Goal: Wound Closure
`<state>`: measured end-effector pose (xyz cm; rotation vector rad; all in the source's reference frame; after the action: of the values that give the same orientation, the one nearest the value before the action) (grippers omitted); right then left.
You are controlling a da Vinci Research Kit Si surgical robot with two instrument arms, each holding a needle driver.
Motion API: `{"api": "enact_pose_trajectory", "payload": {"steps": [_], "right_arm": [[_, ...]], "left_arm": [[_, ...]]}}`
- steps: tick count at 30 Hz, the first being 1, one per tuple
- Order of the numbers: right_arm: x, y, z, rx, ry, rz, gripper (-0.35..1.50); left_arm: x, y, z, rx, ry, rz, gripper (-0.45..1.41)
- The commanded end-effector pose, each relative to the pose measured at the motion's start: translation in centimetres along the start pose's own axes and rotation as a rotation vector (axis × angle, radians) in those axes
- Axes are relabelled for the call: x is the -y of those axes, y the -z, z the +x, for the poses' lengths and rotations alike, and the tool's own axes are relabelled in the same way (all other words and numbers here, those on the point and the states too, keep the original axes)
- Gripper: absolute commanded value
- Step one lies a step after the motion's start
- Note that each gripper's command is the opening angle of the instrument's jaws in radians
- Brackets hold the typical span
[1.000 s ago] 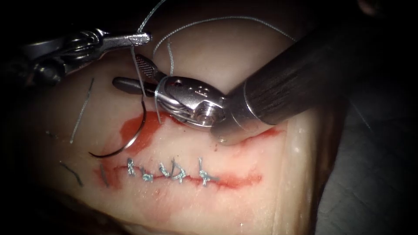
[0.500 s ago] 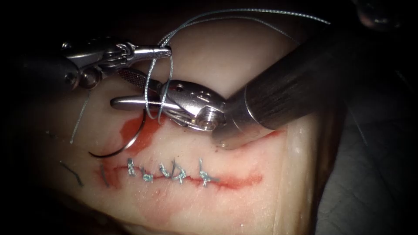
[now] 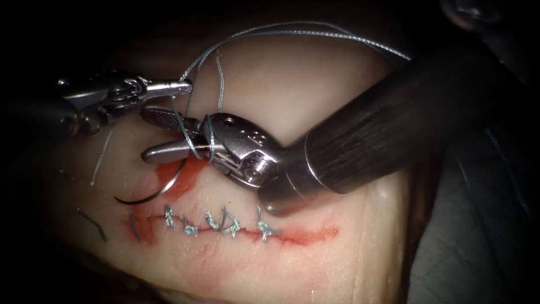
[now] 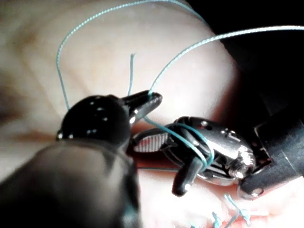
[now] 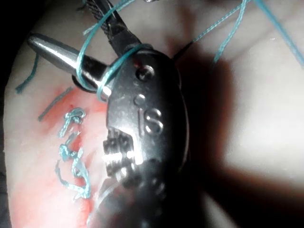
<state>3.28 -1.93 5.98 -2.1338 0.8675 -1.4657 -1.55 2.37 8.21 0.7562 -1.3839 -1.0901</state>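
My left tool (image 3: 183,86) comes in from the upper left, jaws shut on the thread (image 3: 315,32) at their tip, as the left wrist view confirms (image 4: 153,99). My right tool (image 3: 147,135) has its jaws open with nothing between them. The thread is wound in loops (image 3: 194,141) around them near the hinge, also clear in the right wrist view (image 5: 97,71). The curved needle (image 3: 154,188) lies free on the tissue (image 3: 315,259) over the red fluid, just above the left end of the cut (image 3: 304,233). Neither tool holds it.
Several stitches (image 3: 225,222) close the middle of the cut. Short cut ends of thread (image 3: 104,152) lie on the tissue at the left. The right tool's thick shaft (image 3: 394,124) crosses the upper right above the tissue.
My left tool swung right over the right tool with the thread, then drew back left. The thread, first draped over the right tool's open jaws, now lies looped around them. The needle stayed put.
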Motion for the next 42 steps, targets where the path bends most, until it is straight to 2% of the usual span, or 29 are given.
{"api": "enact_pose_trajectory", "payload": {"steps": [1, 5, 10, 16, 22, 25, 27, 31, 37, 39, 42], "right_arm": [[0.03, -0.09, 0.04, 0.036, -0.017, -0.028, 0.56], [0.03, -0.11, 0.02, 0.121, -0.050, -0.026, 0.59], [0.03, -0.10, -0.03, 0.157, -0.071, 0.131, 0.66], [0.10, -0.03, -0.07, 0.176, -0.079, 0.213, 0.66], [0.14, 0.07, -0.10, 0.221, -0.108, 0.418, 0.71], [0.16, 0.11, -0.12, 0.215, -0.114, 0.488, 0.74], [0.16, 0.17, -0.15, 0.202, -0.119, 0.571, 0.74], [0.14, 0.28, -0.14, 0.234, -0.128, 0.573, 0.76], [0.04, 0.36, -0.09, 0.306, -0.156, 0.677, 0.76], [0.00, 0.37, -0.04, 0.275, -0.153, 0.654, 0.76], [-0.04, 0.38, 0.02, 0.236, -0.156, 0.693, 0.76]], "left_arm": [[-0.05, -0.05, 0.03, 0.002, -0.003, -0.001, -0.45], [-0.06, -0.03, 0.08, 0.005, -0.004, -0.006, -0.45], [-0.05, 0.02, 0.17, 0.034, -0.015, -0.050, -0.45], [-0.04, 0.17, 0.21, 0.097, -0.019, -0.136, -0.45], [-0.05, 0.27, 0.21, 0.142, -0.021, -0.198, -0.45], [-0.06, 0.26, 0.24, 0.145, -0.025, -0.201, -0.45], [-0.09, 0.24, 0.27, 0.152, -0.029, -0.204, -0.45], [-0.13, 0.23, 0.28, 0.128, -0.056, -0.242, -0.45], [-0.19, 0.21, 0.40, 0.099, -0.070, -0.283, -0.45], [-0.21, 0.20, 0.45, 0.093, -0.076, -0.292, -0.45], [-0.22, 0.19, 0.49, 0.080, -0.080, -0.299, -0.45]]}}
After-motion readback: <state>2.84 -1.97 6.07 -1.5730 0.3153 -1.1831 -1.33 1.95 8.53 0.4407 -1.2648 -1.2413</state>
